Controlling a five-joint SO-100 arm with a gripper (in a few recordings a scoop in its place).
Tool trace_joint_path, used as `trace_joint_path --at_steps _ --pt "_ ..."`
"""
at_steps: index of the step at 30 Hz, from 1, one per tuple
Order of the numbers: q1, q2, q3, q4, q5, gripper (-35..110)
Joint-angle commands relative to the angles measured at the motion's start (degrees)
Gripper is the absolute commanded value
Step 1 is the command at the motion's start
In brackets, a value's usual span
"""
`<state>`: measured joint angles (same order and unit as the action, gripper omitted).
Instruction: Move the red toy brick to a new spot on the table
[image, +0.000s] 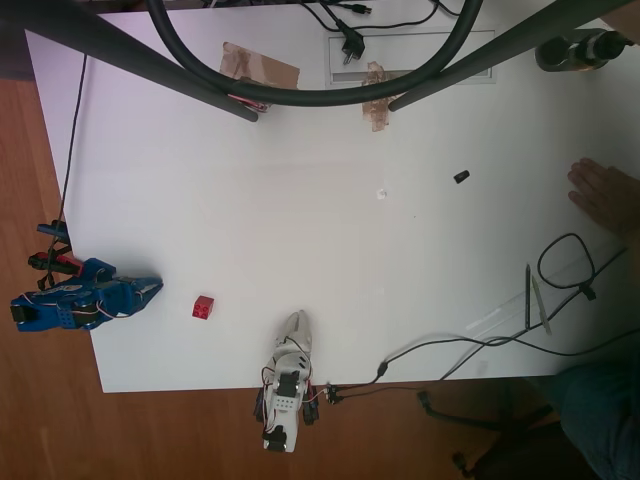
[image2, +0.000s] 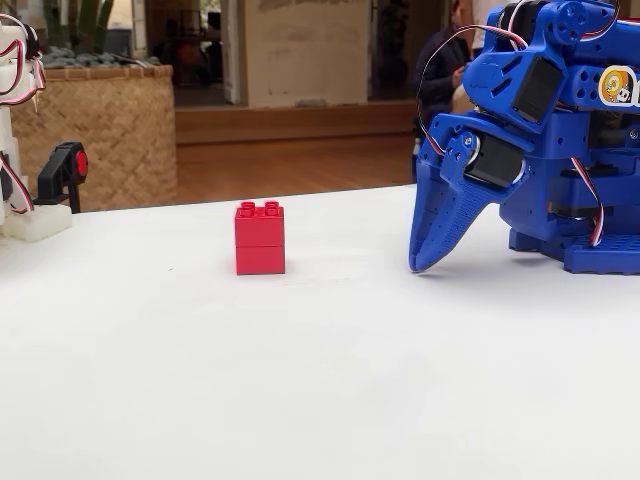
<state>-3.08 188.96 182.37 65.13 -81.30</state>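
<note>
The red toy brick (image: 203, 307) (image2: 259, 239) stands upright on the white table (image: 330, 230) near its front left corner in the overhead view, studs up. My blue gripper (image: 152, 289) (image2: 422, 262) rests with its tip down on the table a short way from the brick, to the brick's left in the overhead view and to its right in the fixed view. Its fingers lie together, shut, with nothing between them. There is a clear gap between the tip and the brick.
A small black object (image: 461, 177) lies mid-right on the table. Brown tape patches (image: 260, 68) sit at the far edge under dark stand legs and a hoop (image: 300, 95). Cables (image: 560, 262) run along the right side, where a person's hand (image: 605, 195) rests.
</note>
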Motion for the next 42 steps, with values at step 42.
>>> trace_joint_path --at_steps 42 --pt "16.7 -50.2 -22.9 -53.5 -12.1 31"
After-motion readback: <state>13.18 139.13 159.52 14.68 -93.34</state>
